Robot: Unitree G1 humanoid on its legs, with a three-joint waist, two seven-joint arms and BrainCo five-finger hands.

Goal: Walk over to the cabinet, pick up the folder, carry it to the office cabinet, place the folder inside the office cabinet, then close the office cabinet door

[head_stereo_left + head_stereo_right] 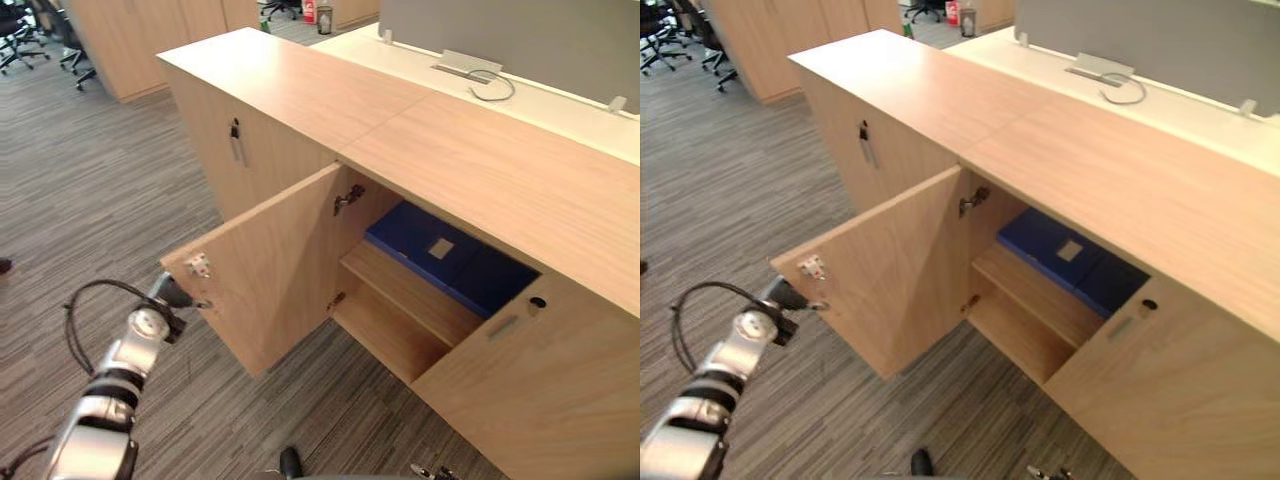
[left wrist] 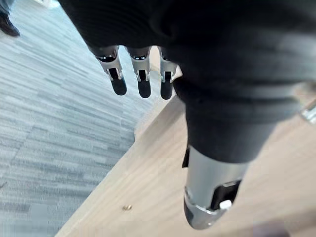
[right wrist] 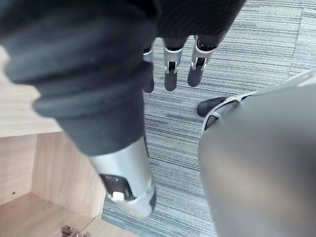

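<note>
Left hand (image 2: 140, 84) perhaps touching door (image 1: 270, 270), folder (image 1: 430, 250) shelved

1. My blue folder (image 1: 400, 232) lies on the upper shelf of the office cabinet (image 1: 480, 170), its right end hidden behind the shut door (image 1: 560, 390).
2. The picture's edge cuts off that door.
3. My left hand (image 1: 172, 293) at the open door (image 1: 270, 270) is too small to tell whether it touches.

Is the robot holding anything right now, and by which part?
Nothing is held. The left hand has straight fingers by the edge of the open door; the right hand hangs open over the carpet; the blue folder lies on the shelf.
</note>
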